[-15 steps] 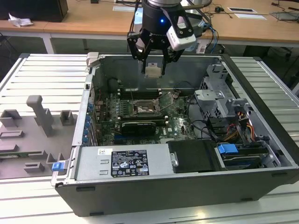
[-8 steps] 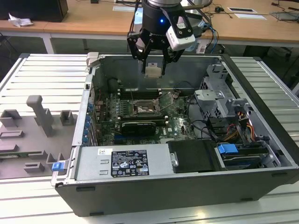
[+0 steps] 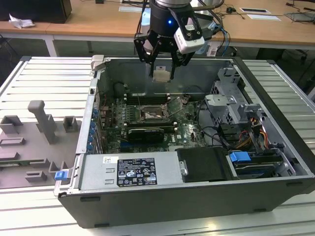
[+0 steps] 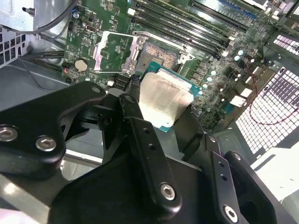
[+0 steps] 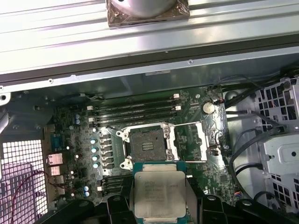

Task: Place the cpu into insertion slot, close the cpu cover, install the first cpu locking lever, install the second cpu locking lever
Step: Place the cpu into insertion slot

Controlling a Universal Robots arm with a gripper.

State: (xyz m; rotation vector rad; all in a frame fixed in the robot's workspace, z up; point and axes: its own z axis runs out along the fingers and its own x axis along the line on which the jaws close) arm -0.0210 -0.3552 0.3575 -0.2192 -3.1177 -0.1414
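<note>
Grey moulded fixture blocks (image 3: 42, 123) at the exterior view's left, standing on the ribbed metal tabletop (image 3: 49, 73). Just beside them, a small blue clip (image 3: 60, 174) at the corner of the open computer case (image 3: 162, 206).

Inside the case, along its near wall, a grey power supply (image 3: 135, 171) with a printed label. Behind that, a green motherboard (image 3: 189, 132) lying flat.

Near the board's middle, the insertion slot (image 3: 150, 114): a dark square with a silver rim, uncovered and with nothing seated in it in both wrist views. Long black memory slots (image 5: 135, 109) running beside it.

Just to the slot's right in the exterior view, the cpu cover (image 3: 173, 105), swung open and tilted up. Green board visible through its window in the second wrist view.

Higher up, over the far part of the board, the black gripper (image 3: 161, 73). Black fingers (image 4: 140, 135) pinching the cpu (image 3: 161, 74) by two opposite edges. Pale silvery face of the cpu turned toward the wrist cameras, with a green rim around it. Held in the air, apart from the slot and touching nothing else.

Farther right, a grey metal drive cage (image 3: 229, 105), then a blue tab (image 3: 240, 158) and orange cables (image 3: 248, 140) near the case's right wall.
</note>
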